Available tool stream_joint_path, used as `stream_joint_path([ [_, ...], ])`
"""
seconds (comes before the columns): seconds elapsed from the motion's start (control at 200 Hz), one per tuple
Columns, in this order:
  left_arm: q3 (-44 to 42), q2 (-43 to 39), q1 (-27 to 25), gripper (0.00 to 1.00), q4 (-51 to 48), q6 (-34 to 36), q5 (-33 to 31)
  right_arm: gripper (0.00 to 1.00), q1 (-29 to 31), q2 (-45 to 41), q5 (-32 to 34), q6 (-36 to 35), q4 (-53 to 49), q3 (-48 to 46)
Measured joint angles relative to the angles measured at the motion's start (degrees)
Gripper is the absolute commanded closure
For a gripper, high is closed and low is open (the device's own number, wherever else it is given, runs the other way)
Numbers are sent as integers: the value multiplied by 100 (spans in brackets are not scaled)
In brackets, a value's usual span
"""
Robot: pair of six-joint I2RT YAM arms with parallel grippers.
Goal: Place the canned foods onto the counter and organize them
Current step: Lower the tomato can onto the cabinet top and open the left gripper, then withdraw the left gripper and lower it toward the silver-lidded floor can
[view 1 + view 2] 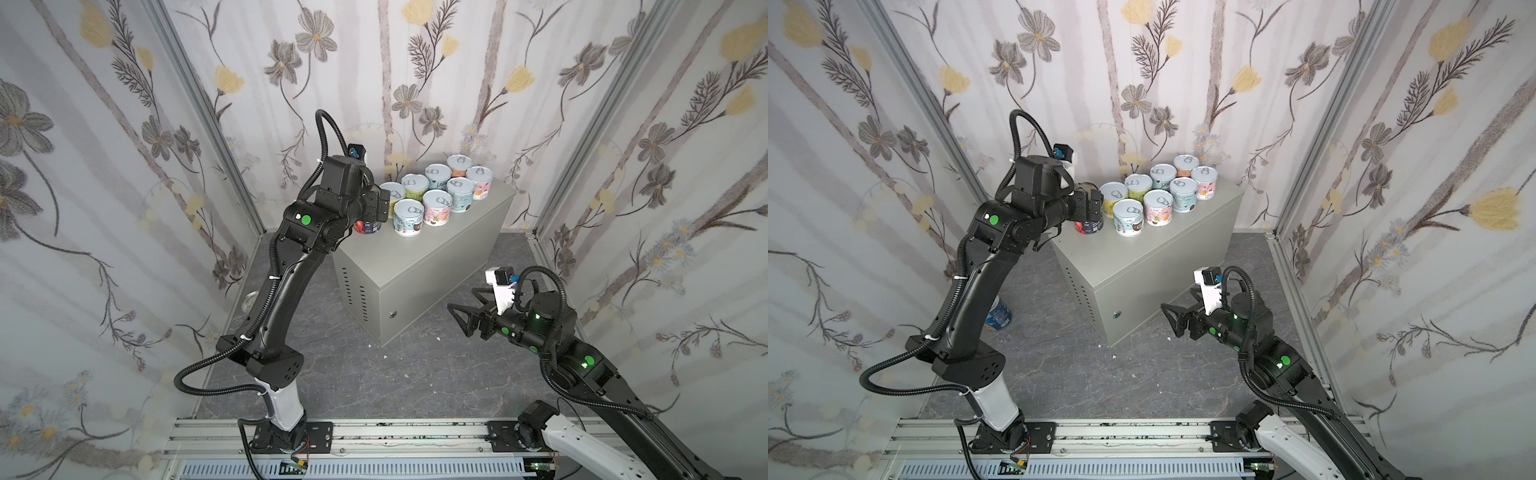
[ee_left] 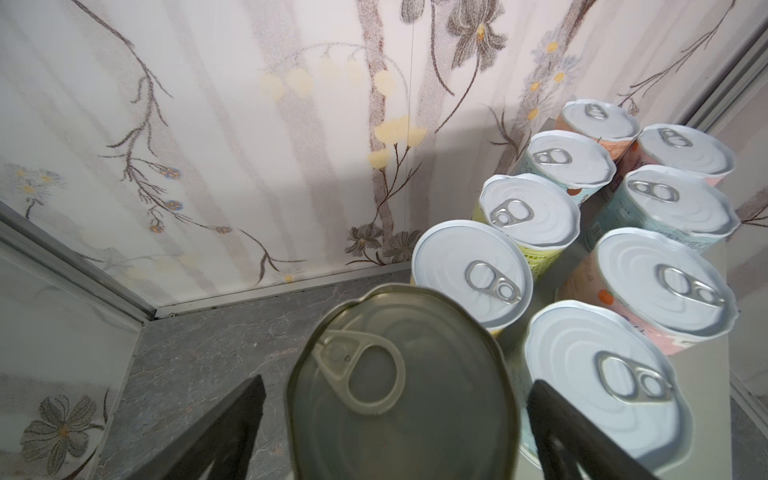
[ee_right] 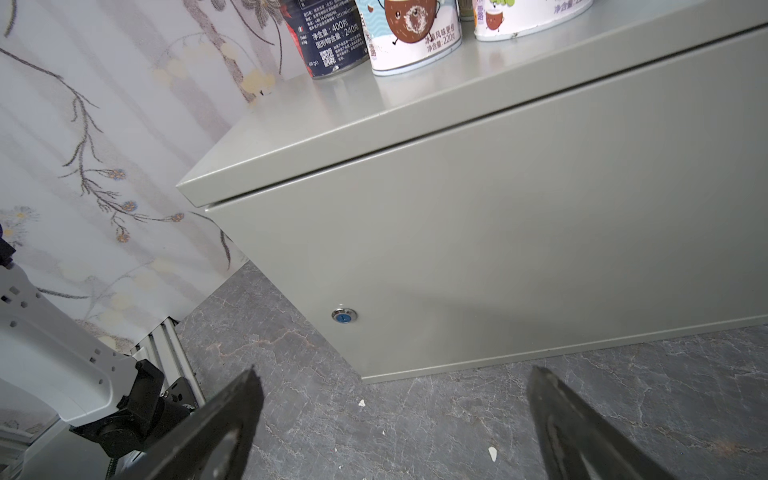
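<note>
Down at the far left, on the dark grey marbled floor point(image 1: 374, 374), a blue can point(image 1: 999, 318) sits near the wall, mostly hidden behind the left arm point(image 1: 282, 291), so I cannot tell how it stands; further up and to the right, that arm reaches over the near left corner of the counter point(image 1: 449, 241), where the left gripper point(image 2: 397, 382) hangs about a navy-red can point(image 1: 368, 226); its jaws are spread, and from the left wrist view the black fingers point(image 2: 232, 428) flank the can's grey metal lid with a thin gap on each side, so they pinch nothing; the can stands upright on the counter top, just beside the nearest of the eight short cans point(image 1: 437, 207); those stand upright in two rows of four, packed side by side, white pull-tab lids up, running along the top toward the far right corner by the flowered wallpaper point(image 1: 415, 83); vent slots point(image 1: 353, 295) line the counter's narrow left face, and a round lock point(image 1: 392, 314) sits low on the wide face, close to the near corner; to the right of that face, well apart from every can, the right gripper point(image 1: 461, 298) hovers high over the floor, pointing toward the counter; its jaws gape wide with nothing between them.
</note>
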Motion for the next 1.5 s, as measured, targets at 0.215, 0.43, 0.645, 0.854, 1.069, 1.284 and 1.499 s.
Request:
stream_joint_path([
  [0.215,-378,-713,0,0,144,-39,-297,0,0,-251,164,42,-229,203],
  [0.43,-1797,-1867,74,0,328,-155,-758,0,17,-411,278,122,-444,286],
  [0.645,-3639,-3220,588,0,708,-363,-973,0,101,-446,426,264,-466,258],
  [0.854,-5263,-3982,1617,0,964,-632,-914,0,151,-407,442,323,-361,-20],
  [1.069,-6474,-4188,2581,0,1360,-1012,-778,0,170,-269,422,356,-83,-247],
  [1.284,-7337,-4065,3327,0,1893,-1692,-739,0,173,-70,398,352,225,-457],
  [1.499,-7866,-3558,3604,0,2256,-2393,-1128,0,173,205,249,308,592,-697],
])
